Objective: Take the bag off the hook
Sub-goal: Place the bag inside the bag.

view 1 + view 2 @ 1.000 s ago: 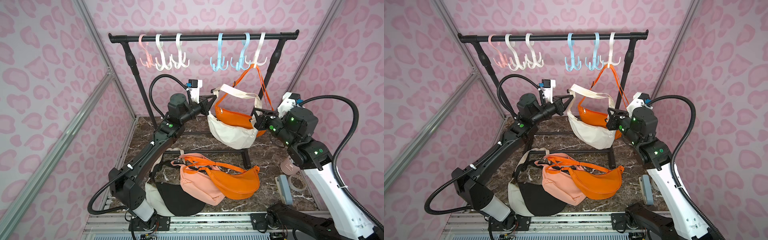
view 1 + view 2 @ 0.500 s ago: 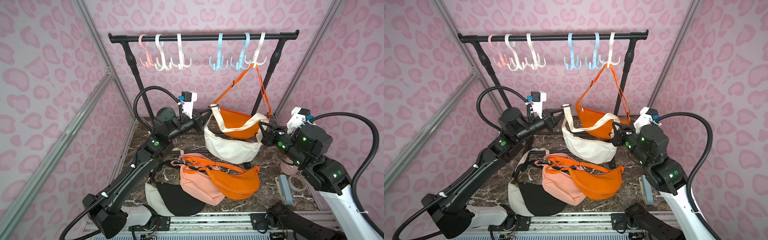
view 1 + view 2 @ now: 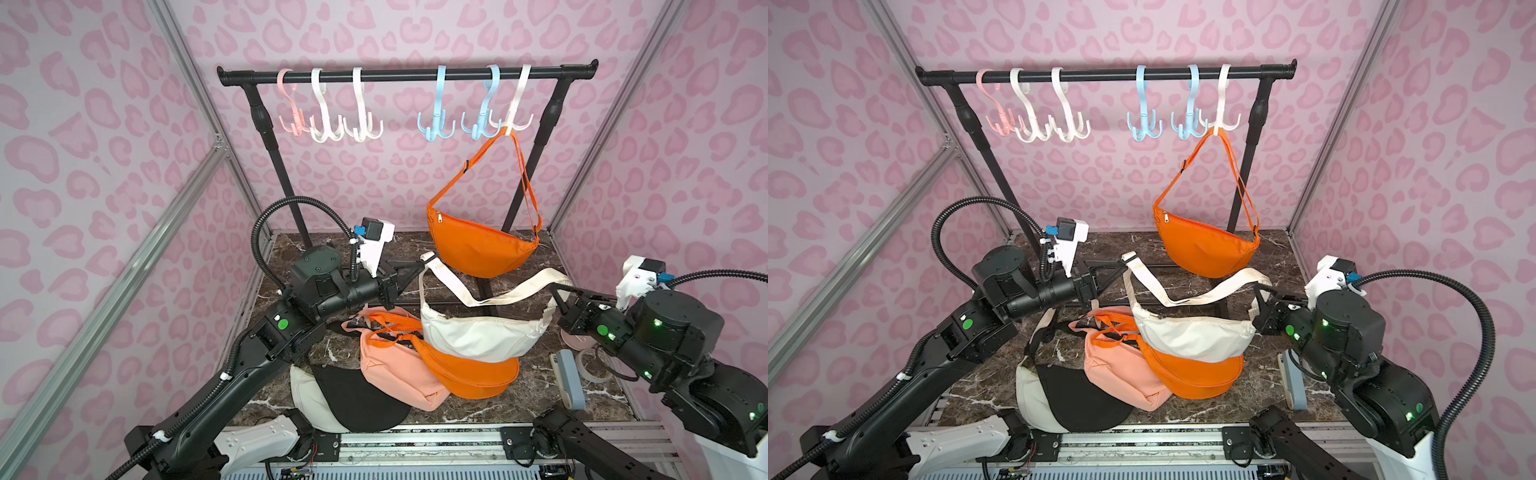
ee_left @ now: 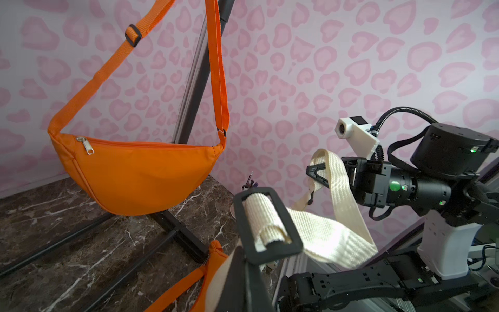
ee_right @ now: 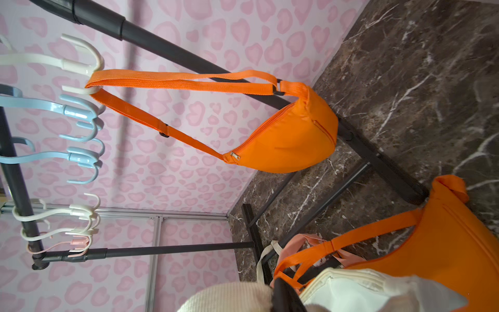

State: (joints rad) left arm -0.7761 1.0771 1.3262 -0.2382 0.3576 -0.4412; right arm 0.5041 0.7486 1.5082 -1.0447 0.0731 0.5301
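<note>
While the left gripper [image 3: 417, 265] pinches the buckle end of its strap [image 3: 498, 293] at about 11 o'clock and the right gripper [image 3: 556, 289] clamps the same strap at about 2 o'clock, the cream bag [image 3: 478, 338] hangs between them, clear of the hooks and low near the middle of the floor. It is a crescent-shaped fabric pouch with a wide woven strap, its belly over the fallen orange bag [image 3: 469, 374]. At 12 o'clock from it, the hanging orange bag [image 3: 478, 245] dangles from a white hook [image 3: 516, 112].
</note>
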